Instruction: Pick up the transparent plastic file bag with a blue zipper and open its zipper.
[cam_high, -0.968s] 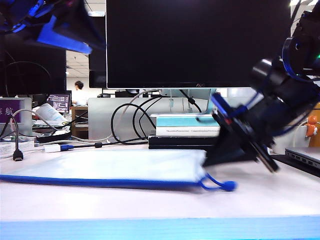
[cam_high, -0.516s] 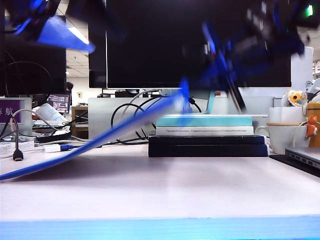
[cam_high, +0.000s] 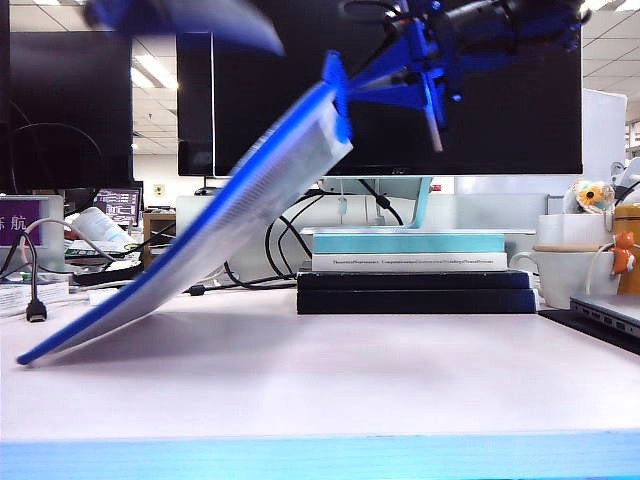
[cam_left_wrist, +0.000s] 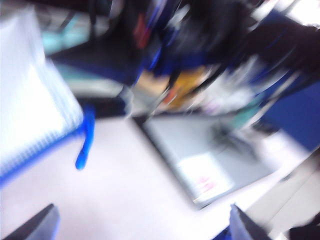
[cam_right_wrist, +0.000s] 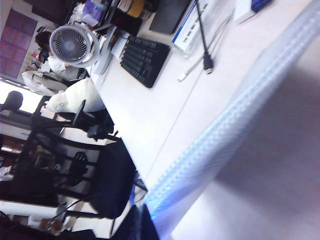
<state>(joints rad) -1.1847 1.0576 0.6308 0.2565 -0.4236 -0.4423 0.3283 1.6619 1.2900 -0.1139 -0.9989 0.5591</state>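
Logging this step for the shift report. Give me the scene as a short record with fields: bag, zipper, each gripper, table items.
bag: transparent plastic file bag, one end raised, far corner on the table
zipper: blue zipper along the tilted upper edge; open or closed cannot be told
right gripper: shut on the bag's raised end, high in front of the monitor
left gripper: open, holding nothing, above the table
table items: stacked books, cables, mug

Ceiling lights glow bright behind the monitor (cam_high: 395, 85); the left wrist view smears with motion blur, the exterior view stays mostly sharp.
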